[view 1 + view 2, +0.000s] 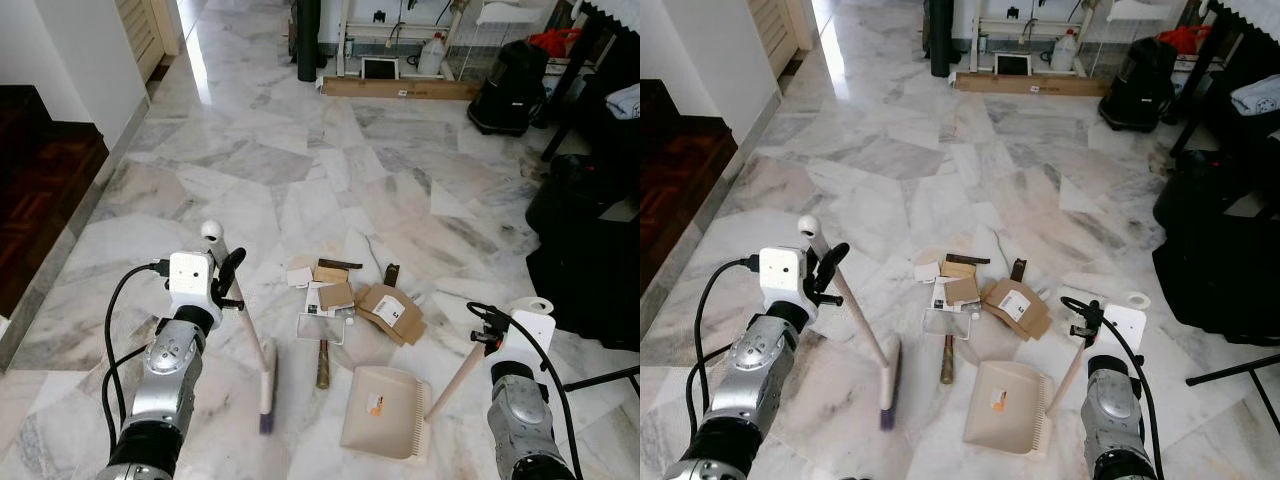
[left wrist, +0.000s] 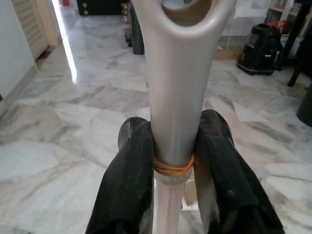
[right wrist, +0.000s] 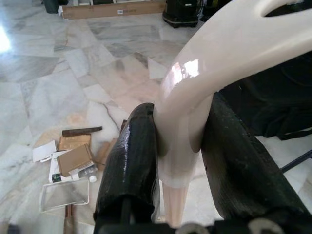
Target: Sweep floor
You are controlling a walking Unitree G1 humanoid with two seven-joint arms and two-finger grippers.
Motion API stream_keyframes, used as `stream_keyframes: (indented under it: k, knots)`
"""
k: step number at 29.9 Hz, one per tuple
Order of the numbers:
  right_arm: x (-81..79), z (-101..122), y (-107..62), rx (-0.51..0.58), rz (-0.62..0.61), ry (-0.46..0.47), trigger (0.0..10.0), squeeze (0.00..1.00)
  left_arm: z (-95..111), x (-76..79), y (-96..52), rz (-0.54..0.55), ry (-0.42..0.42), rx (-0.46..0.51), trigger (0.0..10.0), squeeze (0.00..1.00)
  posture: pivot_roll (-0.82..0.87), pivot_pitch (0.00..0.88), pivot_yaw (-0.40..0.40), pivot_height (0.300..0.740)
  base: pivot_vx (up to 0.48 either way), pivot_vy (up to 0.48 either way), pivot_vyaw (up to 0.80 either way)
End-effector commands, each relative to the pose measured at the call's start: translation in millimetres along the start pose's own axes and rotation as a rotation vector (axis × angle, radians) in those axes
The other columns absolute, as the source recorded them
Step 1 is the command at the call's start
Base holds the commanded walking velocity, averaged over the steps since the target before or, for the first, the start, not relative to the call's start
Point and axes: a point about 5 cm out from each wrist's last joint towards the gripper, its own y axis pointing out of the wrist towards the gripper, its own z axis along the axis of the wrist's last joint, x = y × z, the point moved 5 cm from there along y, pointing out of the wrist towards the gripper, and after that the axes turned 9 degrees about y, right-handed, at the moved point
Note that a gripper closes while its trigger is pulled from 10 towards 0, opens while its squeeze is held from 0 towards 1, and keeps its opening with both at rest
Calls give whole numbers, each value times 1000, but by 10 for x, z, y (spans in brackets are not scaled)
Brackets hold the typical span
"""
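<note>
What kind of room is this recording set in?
Probably a lived-in home's open living area or hallway: polished marble floor, dark wooden stairs on the robot's left, a black vacuum cleaner and household clutter against the far wall.

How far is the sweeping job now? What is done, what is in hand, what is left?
Done: both tools are picked up. The left gripper is shut on the broom handle, the right gripper on the dustpan handle.

In hand: the broom head and dustpan rest on the floor just short of the litter.

Left: the cardboard scraps, papers and other bits remain scattered on the marble; the pan looks empty.
</note>
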Motion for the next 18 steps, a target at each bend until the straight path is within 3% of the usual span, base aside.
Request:
stream_keyframes:
  k: [1,12,16,18]
  knots:
    - [26,-63,-20,-31,16,-16,10000,0,122,15,16,-9,13,41,10000,0,8,73,-39,740,0,0,0]
    - [-63,-72,-19,-38,59,23,10000,0,105,43,-6,-6,13,35,10000,0,10,70,-40,740,0,0,0]
    - [-173,58,14,20,103,76,10000,0,92,53,15,-15,85,28,10000,0,19,61,-32,740,0,0,0]
    - [-187,85,17,33,109,75,10000,0,83,59,17,-18,80,26,10000,0,22,57,-29,740,0,0,0]
